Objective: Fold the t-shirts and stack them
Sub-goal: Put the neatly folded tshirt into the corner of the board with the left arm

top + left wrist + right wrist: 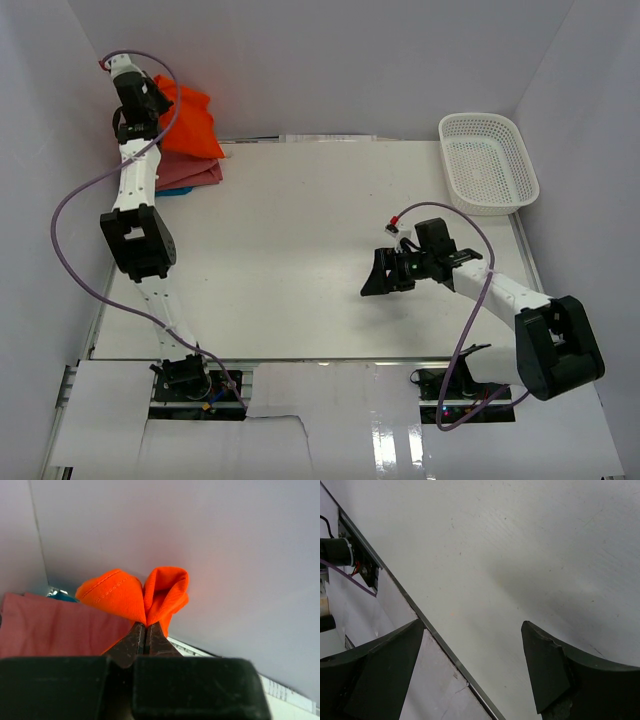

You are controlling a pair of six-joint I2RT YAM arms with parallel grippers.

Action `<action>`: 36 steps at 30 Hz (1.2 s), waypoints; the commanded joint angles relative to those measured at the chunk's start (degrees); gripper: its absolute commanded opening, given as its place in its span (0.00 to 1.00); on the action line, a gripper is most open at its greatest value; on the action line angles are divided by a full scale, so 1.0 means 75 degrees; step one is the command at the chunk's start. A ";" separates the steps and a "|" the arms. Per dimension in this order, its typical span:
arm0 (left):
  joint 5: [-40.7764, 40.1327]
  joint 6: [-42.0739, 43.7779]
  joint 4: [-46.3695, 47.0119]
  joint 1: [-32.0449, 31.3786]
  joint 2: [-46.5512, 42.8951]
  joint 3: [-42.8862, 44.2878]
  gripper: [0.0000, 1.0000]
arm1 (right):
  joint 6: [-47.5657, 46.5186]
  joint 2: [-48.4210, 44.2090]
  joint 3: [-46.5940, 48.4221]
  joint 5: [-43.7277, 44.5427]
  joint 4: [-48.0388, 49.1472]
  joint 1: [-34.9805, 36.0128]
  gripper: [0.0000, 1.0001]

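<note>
Our left gripper [145,630] is clamped tight on a small fold of the large bright orange-red cloth t-shirt [150,592], which bunches just past the fingertips, close to the back wall [225,555]. Below and left of it lies the muted salmon-pink cloth t-shirt [55,625], with a sliver of blue cloth [62,596] beyond. Our right gripper [472,627] hangs spread wide over the white table [520,540], holding nothing. We judge the pinch shallow: a quick pull could let the fold slip, or drag the pink shirt along.

Hanging bunched at the far left corner, being pinched at a fold: orange shirt [190,125]. Lying flat beneath, touching it: pink shirt [190,176]. Peeking out behind pink: sliver of blue shirt [63,596].
</note>
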 commanded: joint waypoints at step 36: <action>0.0151 -0.0807 0.1876 0.1511 0.1060 -0.1083 0.71 | 0.0383 0.0212 0.0153 0.0578 -0.0058 0.1127 0.86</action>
